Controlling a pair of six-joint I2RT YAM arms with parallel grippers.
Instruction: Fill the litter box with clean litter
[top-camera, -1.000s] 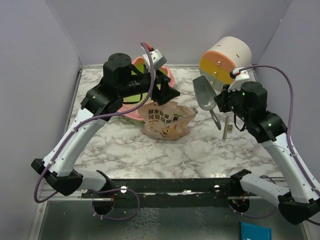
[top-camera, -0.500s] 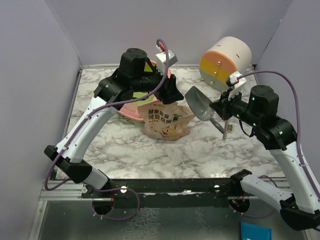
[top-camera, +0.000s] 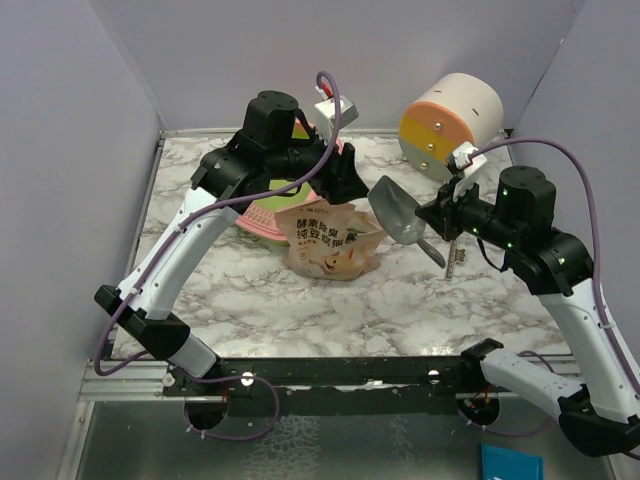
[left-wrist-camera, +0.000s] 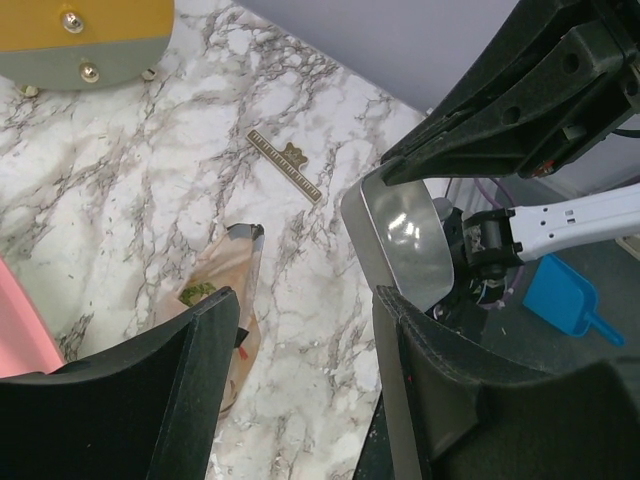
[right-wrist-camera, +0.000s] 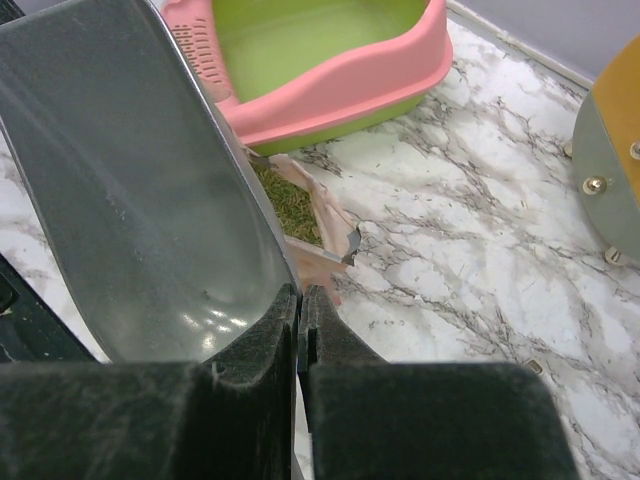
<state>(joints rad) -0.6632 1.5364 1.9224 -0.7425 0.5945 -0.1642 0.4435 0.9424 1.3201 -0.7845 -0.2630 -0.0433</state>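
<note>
Filling hasn't begun, I'd say: the litter box (right-wrist-camera: 340, 95) beyond the right tool (right-wrist-camera: 300, 312) looks bare, its pinched scoop (right-wrist-camera: 150, 200) empty, the left tool (left-wrist-camera: 305, 300) spread, holding nothing.

Light is bright, even and diffuse, falling from above. The marble table (top-camera: 300, 290) carries only faint, soft-edged shadows beneath the arms, darkest towards its left edge, and the overhead view is sharp throughout. In the left wrist view the metal scoop (left-wrist-camera: 405, 225) bears a white glare patch, and the left gripper (left-wrist-camera: 305, 305) reads as dark, slightly blurred masses. In the right wrist view the scoop's bowl is soft with small reflections, the right gripper (right-wrist-camera: 300, 305) is black and unfocused, and the marble beyond is crisp.
</note>
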